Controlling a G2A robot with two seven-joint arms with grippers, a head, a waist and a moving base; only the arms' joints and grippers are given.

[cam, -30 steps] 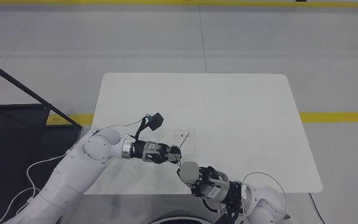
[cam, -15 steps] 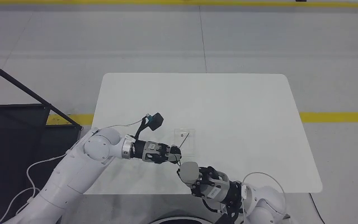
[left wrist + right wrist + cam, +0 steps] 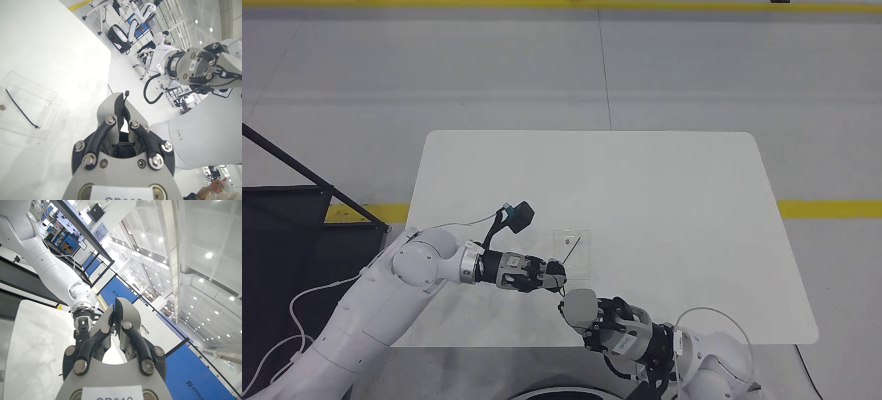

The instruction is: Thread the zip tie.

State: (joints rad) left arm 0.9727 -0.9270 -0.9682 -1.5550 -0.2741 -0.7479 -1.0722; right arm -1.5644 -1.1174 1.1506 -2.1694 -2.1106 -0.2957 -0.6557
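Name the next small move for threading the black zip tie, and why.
Probably open the right gripper: it looks shut and empty, while the left gripper pinches the thin black plastic zip tie just below its head, so the tail needs a second grasp.

Colours we log
One thin black plastic zip tie; second black tie in clear plastic tray; plain white tabletop; grey metal left gripper, black ribbed pads.

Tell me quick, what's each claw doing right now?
Left claw: closed, holding a black zip tie.
Right claw: closed, nothing seen in it.
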